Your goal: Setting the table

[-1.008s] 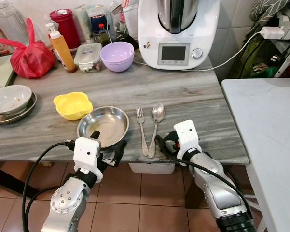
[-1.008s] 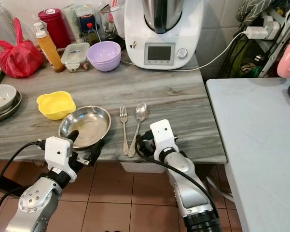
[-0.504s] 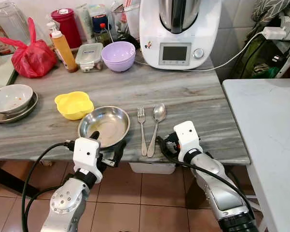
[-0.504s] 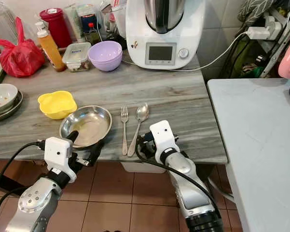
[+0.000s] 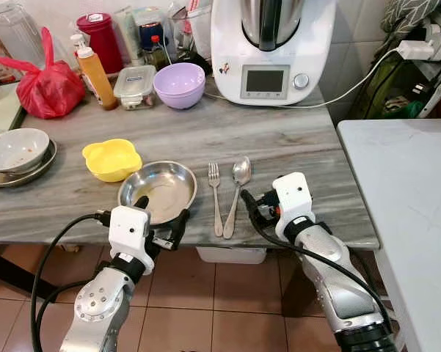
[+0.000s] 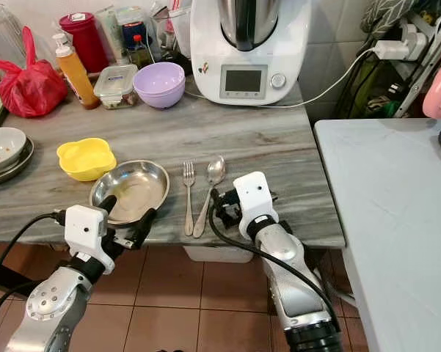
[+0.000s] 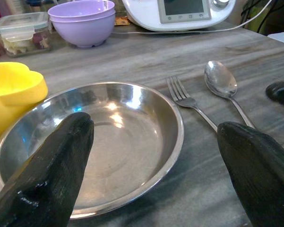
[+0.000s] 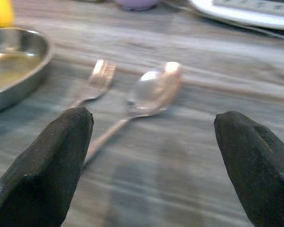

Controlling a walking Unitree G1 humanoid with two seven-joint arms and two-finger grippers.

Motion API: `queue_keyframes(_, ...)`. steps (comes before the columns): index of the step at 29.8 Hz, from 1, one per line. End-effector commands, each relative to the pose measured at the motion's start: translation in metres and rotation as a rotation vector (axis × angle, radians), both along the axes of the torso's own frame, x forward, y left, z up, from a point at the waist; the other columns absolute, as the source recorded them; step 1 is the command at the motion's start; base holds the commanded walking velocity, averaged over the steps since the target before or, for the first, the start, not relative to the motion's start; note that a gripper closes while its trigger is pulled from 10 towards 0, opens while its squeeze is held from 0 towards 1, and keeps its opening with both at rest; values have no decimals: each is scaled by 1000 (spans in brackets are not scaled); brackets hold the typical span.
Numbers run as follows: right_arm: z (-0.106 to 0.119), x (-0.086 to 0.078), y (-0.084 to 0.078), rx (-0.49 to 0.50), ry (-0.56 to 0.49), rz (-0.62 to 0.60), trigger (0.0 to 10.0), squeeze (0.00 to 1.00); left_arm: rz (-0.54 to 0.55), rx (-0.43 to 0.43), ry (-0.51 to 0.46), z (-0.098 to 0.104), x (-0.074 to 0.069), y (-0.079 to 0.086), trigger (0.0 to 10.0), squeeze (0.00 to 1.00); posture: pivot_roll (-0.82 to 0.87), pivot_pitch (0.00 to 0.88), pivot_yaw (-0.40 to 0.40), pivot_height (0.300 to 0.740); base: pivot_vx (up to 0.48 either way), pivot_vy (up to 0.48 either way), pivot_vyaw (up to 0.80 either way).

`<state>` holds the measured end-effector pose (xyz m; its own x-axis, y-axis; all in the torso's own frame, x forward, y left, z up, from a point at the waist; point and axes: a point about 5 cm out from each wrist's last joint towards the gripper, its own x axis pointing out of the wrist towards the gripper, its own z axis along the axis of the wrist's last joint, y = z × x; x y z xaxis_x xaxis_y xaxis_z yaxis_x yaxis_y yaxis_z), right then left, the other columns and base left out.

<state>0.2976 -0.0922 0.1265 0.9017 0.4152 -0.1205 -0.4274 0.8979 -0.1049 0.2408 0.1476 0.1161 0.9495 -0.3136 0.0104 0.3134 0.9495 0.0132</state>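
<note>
Right gripper [image 5: 251, 206] has edged forward beside the shiny spoon [image 5: 239, 174] — fingers spread wide, empty; left gripper [image 5: 161, 220], likewise agape, straddles the steel plate [image 5: 158, 191].

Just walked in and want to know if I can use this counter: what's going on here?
The robot is setting a place. Its left gripper is open at the near rim of the steel plate, and its right gripper is open, pointing at the spoon beside the fork. Neither holds anything. The yellow bowl sits by the plate.
</note>
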Motion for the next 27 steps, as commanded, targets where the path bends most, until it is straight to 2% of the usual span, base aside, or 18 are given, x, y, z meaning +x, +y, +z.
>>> queue_keyframes(1, -4, -2, 8, 6, 29, 41, 10000, 639, 13, 12, -5, 1, -1, 4, 10000, 0, -53, 103, 90, 740, 0, 0, 0)
queue_keyframes(4, -4, -3, 11, 6, 34, 59, 10000, 639, 13, 12, -4, 0, -1, 5, 10000, 0, -52, 103, 90, 740, 0, 0, 0)
queue_keyframes(5, -5, -4, 15, 4, 37, 82, 10000, 545, 12, 13, -2, 0, -1, 5, 10000, 0, -52, 103, 90, 740, 0, 0, 0)
queue_keyframes(7, -7, -5, 20, -4, 47, 114, 10000, 498, 10, 13, 1, -1, -1, 4, 10000, 0, -51, 101, 89, 740, 0, 0, 0)
queue_keyframes(12, -11, -5, 20, -26, 64, 111, 10000, 482, 7, 12, 3, -1, -2, 3, 10000, 0, -51, 102, 88, 740, 0, 0, 0)
queue_keyframes(27, -26, -3, -1, -80, 147, 19, 10000, 482, -15, 10, 23, -5, -2, -2, 10000, 0, -65, 108, 92, 740, 0, 0, 0)
